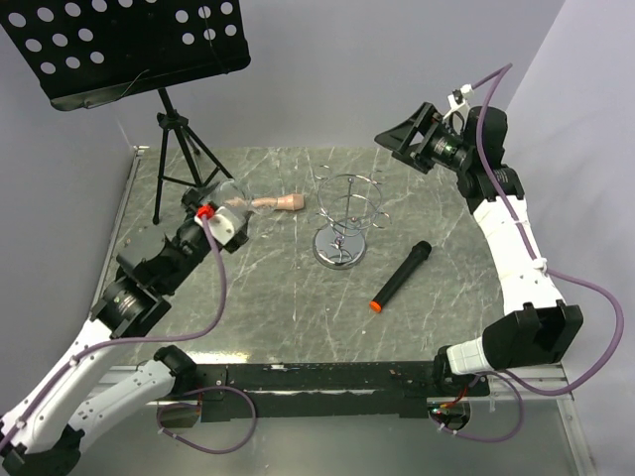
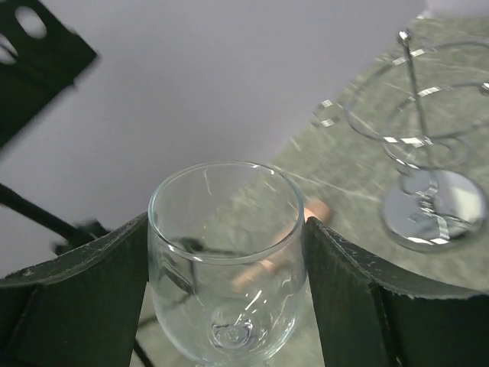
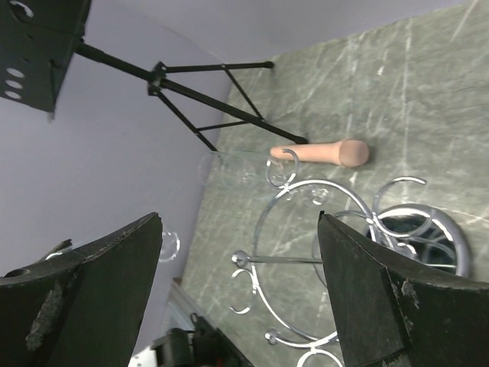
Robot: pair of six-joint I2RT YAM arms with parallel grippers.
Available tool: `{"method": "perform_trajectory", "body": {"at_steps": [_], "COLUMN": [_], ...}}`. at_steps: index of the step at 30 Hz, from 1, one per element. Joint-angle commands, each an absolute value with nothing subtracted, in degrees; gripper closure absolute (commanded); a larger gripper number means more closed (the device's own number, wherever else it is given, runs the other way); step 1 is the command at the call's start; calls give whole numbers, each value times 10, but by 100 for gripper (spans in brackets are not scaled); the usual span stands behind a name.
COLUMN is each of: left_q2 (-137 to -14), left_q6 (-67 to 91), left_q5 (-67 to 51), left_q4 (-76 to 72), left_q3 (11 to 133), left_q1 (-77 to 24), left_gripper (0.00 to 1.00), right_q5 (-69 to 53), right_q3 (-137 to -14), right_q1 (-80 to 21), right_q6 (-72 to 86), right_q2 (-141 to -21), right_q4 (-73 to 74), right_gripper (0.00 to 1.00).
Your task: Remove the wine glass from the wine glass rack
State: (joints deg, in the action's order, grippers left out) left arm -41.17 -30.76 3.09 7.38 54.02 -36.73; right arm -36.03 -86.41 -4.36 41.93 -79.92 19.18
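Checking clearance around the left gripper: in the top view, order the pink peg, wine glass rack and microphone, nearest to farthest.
1. pink peg, lying just right of the left gripper.
2. wine glass rack, mid-table, farther right.
3. microphone, farthest, right of the rack.

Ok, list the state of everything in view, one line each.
wine glass rack: upright, nothing hanging on it
wine glass: off the rack, held
left pincer: shut on the wine glass
right pincer: open, empty
microphone: lying flat
music stand: standing
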Motion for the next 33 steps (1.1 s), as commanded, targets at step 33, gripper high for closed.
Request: {"method": "perform_trajectory", "body": {"at_steps": [33], "left_q2": [-471], "left_q6": [-12], "left_q5": [143], "left_q4": [-218], "left_q3": [332], "left_q1": [-9], "left_gripper": [99], "right_q5": [-266], "right_q3": [-909], "right_q1": [-33], "right_q6": [204], "right_q2": [-766], "right_q4": [302], "right_gripper": [10]}}
